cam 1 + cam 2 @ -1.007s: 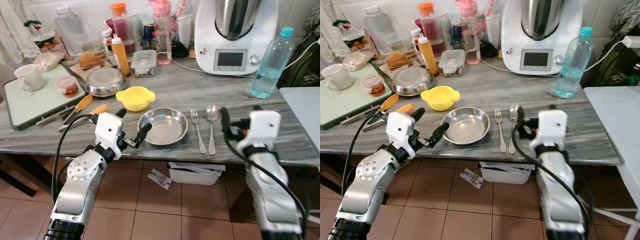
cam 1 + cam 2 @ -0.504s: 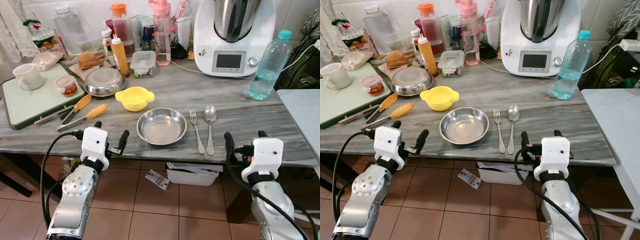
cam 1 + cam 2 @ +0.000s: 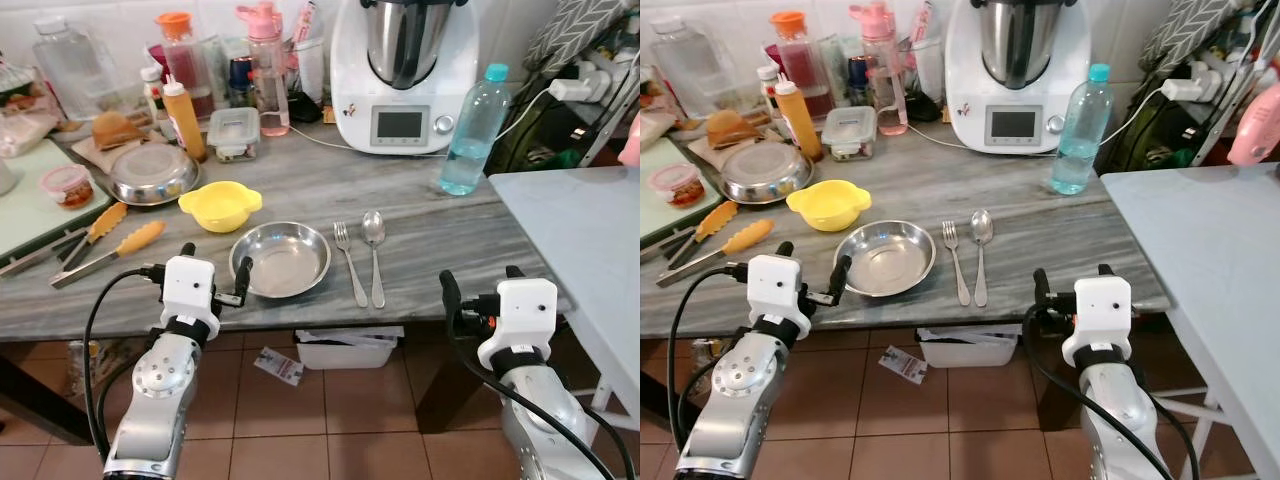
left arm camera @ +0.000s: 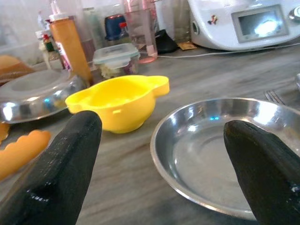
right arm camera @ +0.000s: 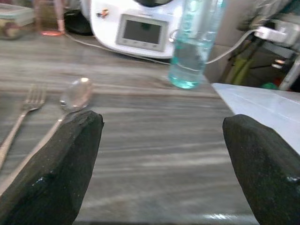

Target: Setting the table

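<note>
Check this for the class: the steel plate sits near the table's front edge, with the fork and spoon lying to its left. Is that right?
Not quite. The left eye view shows the fork and spoon lying to the right of the steel plate, not its left. The plate does sit near the table's front edge.

The cutting board [image 3: 40, 215] is cut off by the left edge of the eye views, but the tongs [image 3: 85, 250] are in full view there. A small part of the left rim of the steel plate [image 4: 225, 154] is hidden behind one of the left gripper's fingers [image 4: 61, 173]. A pink object [image 3: 1252, 125] at the right edge is cropped and cannot be identified. The spoon [image 5: 75, 96] is blurred.
</note>
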`<state>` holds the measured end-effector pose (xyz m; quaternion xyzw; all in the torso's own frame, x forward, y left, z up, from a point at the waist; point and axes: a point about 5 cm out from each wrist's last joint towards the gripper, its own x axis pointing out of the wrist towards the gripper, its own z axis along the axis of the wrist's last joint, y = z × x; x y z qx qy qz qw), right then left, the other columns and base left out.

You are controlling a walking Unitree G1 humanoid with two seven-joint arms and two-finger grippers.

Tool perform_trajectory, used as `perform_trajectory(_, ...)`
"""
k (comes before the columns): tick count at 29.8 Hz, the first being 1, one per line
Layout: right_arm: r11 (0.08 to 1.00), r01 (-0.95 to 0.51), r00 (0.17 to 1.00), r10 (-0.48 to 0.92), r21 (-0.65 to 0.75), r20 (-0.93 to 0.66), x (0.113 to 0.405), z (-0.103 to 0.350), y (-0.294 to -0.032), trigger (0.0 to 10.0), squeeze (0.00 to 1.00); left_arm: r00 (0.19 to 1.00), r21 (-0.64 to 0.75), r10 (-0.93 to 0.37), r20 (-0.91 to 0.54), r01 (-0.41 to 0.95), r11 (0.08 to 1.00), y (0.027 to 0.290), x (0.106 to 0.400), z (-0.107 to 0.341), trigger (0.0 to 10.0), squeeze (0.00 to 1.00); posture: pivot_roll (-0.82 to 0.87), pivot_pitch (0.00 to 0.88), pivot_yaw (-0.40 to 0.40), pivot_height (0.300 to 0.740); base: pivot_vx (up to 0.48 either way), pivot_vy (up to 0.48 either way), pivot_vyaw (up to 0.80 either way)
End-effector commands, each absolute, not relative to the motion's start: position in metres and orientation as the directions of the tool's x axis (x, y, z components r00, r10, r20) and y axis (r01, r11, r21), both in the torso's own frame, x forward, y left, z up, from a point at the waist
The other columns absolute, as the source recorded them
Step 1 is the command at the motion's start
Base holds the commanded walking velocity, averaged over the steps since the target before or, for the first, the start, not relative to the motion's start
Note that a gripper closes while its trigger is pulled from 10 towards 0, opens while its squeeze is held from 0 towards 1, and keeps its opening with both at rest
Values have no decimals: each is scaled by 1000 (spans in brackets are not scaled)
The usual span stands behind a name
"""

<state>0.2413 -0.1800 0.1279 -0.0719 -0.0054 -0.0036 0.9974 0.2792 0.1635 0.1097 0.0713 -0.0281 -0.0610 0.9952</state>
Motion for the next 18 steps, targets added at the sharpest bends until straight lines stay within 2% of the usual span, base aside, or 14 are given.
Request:
perform_trajectory(1, 990, -18, 1000, 20, -140, 16, 242, 131, -174, 10000, 0, 994, 156, -101, 33, 95, 983, 169, 277, 108, 10000, 0, -98, 0, 39, 740, 0, 0, 0)
perform_trajectory(13, 992, 7, 1000, -8, -126, -10, 244, 124, -173, 10000, 0, 993, 141, -115, 9, 113, 984, 163, 282, 108, 10000, 0, -95, 0, 48, 740, 0, 0, 0)
perform_trajectory(18, 993, 23, 1000, -25, -118, -16, 245, 123, -176, 10000, 0, 992, 136, -122, 6, 121, 983, 161, 284, 109, 10000, 0, -97, 0, 51, 740, -246, 0, 0)
